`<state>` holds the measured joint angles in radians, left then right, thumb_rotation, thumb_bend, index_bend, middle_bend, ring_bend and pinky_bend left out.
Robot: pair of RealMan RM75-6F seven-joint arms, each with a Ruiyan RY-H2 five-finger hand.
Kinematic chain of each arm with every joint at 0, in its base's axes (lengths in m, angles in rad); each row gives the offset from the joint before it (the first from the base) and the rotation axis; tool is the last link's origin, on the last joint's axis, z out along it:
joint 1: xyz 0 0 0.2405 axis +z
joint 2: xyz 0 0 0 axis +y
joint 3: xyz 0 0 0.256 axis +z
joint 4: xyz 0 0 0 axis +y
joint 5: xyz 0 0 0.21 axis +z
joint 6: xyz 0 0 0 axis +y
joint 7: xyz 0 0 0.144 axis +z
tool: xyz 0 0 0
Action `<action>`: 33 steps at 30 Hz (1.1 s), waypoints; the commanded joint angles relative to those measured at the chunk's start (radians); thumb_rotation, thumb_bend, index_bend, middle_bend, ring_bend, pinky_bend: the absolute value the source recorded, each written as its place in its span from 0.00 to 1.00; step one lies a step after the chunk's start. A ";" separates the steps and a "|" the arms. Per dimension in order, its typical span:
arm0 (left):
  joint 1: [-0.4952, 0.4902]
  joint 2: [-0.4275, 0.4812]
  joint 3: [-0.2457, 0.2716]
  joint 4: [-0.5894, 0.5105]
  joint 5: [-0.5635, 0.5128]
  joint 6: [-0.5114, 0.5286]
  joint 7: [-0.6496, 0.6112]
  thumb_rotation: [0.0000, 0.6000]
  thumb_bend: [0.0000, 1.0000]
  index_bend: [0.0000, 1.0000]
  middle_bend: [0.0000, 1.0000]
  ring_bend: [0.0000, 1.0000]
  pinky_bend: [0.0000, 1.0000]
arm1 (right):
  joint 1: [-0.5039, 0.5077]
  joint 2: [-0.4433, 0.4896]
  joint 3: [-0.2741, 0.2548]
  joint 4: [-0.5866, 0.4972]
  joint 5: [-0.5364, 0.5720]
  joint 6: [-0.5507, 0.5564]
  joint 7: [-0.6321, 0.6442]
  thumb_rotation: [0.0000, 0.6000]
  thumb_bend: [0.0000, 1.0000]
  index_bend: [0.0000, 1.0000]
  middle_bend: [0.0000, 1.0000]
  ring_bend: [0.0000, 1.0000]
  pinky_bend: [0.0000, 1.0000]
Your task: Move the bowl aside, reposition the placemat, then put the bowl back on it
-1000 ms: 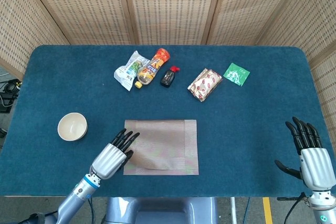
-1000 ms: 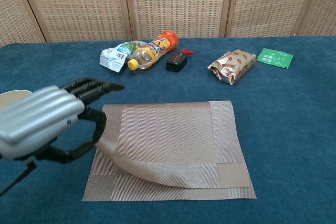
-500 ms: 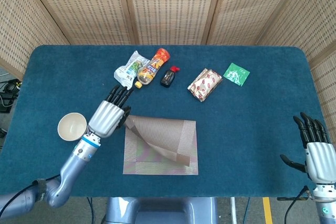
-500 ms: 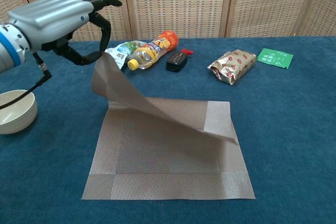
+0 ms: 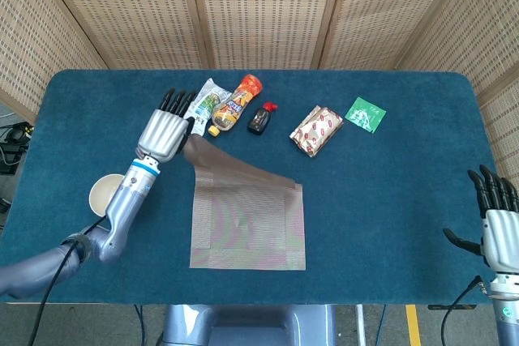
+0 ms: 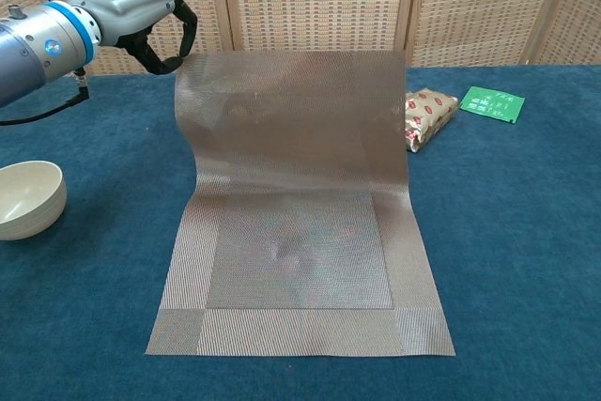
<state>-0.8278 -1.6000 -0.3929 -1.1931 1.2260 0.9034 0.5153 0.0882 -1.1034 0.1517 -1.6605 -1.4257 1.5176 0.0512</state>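
The brown woven placemat (image 6: 299,269) lies with its near half flat on the blue table (image 6: 526,232), while its far half stands raised like a sheet. My left hand (image 6: 141,2) pinches the mat's far left corner, well above the table; in the head view the left hand (image 5: 166,127) is beside the lifted flap of the placemat (image 5: 247,216). The cream bowl (image 6: 28,196) sits on the cloth left of the mat; in the head view my forearm partly covers the bowl (image 5: 99,194). At the lower right edge my right hand (image 5: 496,220) is open, holding nothing.
Along the back lie a white packet (image 5: 200,107), an orange-capped bottle (image 5: 235,103), a small black bottle (image 5: 259,119), a brown snack packet (image 5: 316,130) and a green sachet (image 5: 366,114). The raised mat hides the bottles in the chest view. Wicker screens stand behind the table.
My left hand has risen and gone toward the table's far side with the mat's corner, so the folded-over flap now stands upright. The right hand has drifted slightly outward.
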 commanded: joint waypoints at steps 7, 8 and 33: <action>-0.068 -0.078 0.025 0.199 -0.032 -0.031 -0.079 1.00 0.21 0.05 0.00 0.00 0.00 | 0.008 -0.012 0.001 0.009 0.010 -0.014 -0.018 1.00 0.02 0.00 0.00 0.00 0.00; -0.069 -0.077 0.029 0.206 -0.030 -0.029 -0.085 1.00 0.20 0.04 0.00 0.00 0.00 | 0.009 -0.013 0.000 0.010 0.011 -0.018 -0.019 1.00 0.02 0.00 0.00 0.00 0.00; 0.291 0.236 0.247 -0.233 0.124 0.388 -0.208 1.00 0.20 0.03 0.00 0.00 0.00 | 0.031 -0.043 -0.052 0.028 -0.067 -0.054 -0.050 1.00 0.02 0.00 0.00 0.00 0.00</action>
<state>-0.5911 -1.4051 -0.1848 -1.3735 1.3225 1.2365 0.3124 0.1173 -1.1451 0.1026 -1.6337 -1.4887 1.4654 0.0023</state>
